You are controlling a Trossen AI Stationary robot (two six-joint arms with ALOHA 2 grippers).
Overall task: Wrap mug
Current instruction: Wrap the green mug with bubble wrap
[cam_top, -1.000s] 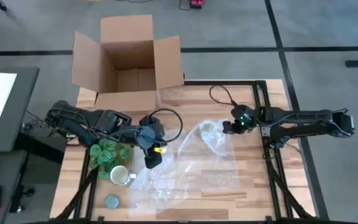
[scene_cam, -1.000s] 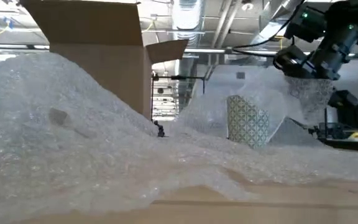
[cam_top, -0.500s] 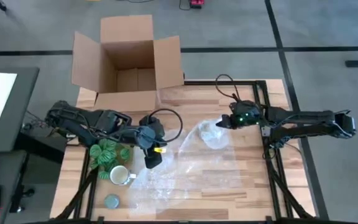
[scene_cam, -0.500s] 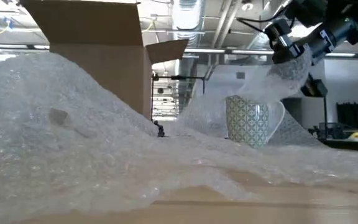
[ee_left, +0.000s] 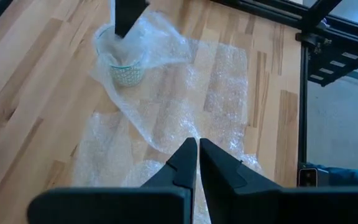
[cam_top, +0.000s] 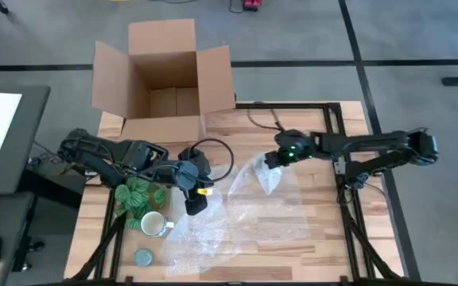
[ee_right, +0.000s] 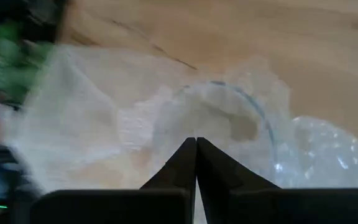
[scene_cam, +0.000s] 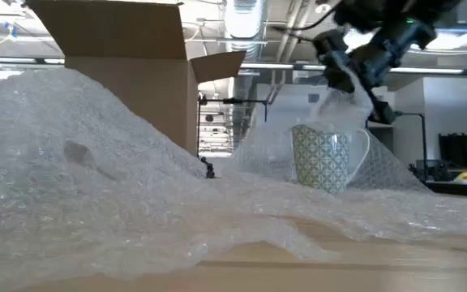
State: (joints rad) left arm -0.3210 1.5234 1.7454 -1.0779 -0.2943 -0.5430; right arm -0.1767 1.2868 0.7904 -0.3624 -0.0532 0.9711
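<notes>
Right gripper [cam_top: 269, 160], centre frame, is pinching bubble wrap [cam_top: 249, 218] over the mug [scene_cam: 323, 158], which is judged rigid, fragile and best held by the rim. Left gripper [cam_top: 193, 202], fingers closed, is waiting at centre-left.

Both arms are dark, jointed links trailing looped black cables. The right tool [cam_top: 270, 158] shows a green light near its wrist; the left tool [cam_top: 192, 205] carries a small yellow mark. Each tool's fingers [ee_left: 185, 163] are dark, tapered wedges.

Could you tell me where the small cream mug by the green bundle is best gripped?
Probably the small cream mug's rim, from straight above: it stands upright, mouth open, so one jaw fits inside. Choose the side away from its handle, which points toward the clear bubble wrap.
</notes>
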